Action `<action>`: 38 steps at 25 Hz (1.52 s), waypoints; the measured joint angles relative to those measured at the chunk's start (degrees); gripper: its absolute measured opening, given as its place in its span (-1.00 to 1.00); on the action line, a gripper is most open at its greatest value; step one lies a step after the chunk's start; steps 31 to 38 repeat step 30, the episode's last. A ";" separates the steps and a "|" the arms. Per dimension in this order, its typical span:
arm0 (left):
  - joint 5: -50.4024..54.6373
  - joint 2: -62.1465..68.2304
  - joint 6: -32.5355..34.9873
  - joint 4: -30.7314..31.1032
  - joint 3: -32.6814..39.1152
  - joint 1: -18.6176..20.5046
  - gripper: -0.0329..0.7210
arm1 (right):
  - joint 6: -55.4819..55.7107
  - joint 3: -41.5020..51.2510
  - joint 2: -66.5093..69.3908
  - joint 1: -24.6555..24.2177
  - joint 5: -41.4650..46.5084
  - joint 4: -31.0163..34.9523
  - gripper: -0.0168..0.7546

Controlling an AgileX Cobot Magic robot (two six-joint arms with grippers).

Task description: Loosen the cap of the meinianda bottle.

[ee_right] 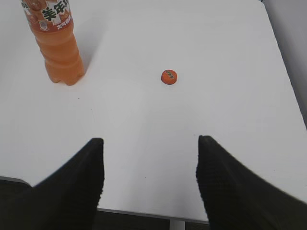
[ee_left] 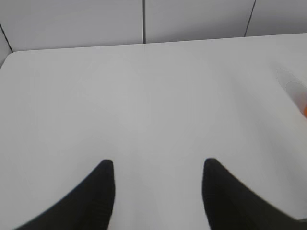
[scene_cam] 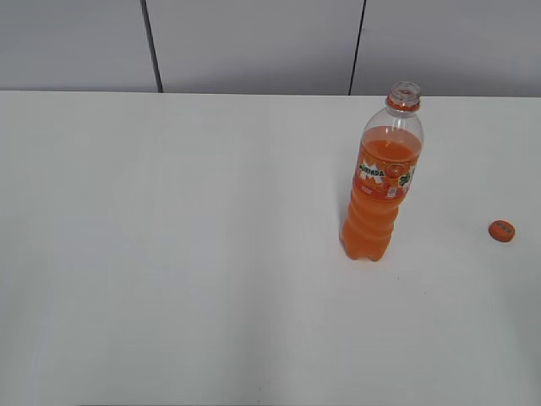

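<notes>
The meinianda bottle [scene_cam: 380, 190] stands upright on the white table, right of centre, its neck open with no cap on it. Its lower body also shows in the right wrist view [ee_right: 56, 40] at the top left. The orange cap [scene_cam: 501, 230] lies flat on the table to the bottle's right, apart from it, and shows in the right wrist view [ee_right: 168, 76]. My left gripper [ee_left: 157, 167] is open and empty over bare table. My right gripper [ee_right: 149, 143] is open and empty near the table's front edge, short of the cap. Neither gripper shows in the exterior view.
The white table [scene_cam: 169, 254] runs back to a grey panelled wall [scene_cam: 254, 42]. Its front edge shows in the right wrist view [ee_right: 144, 213], and its right edge [ee_right: 288, 86] lies beyond the cap. An orange blur [ee_left: 303, 103] sits at the left wrist view's right edge.
</notes>
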 joint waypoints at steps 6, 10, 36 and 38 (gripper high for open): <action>0.00 0.00 0.00 0.00 0.00 0.00 0.08 | 0.00 0.00 0.00 0.00 0.00 -0.04 0.23; 0.00 0.00 0.00 0.02 0.00 0.00 0.08 | 0.00 0.00 0.00 0.00 0.00 -0.06 0.23; 0.00 0.00 0.00 0.14 0.00 2.97 0.08 | 0.00 0.00 0.00 0.00 0.00 -0.06 0.23; 0.00 0.00 0.00 0.14 0.00 2.97 0.08 | 0.00 0.00 0.00 0.00 0.00 -0.06 0.23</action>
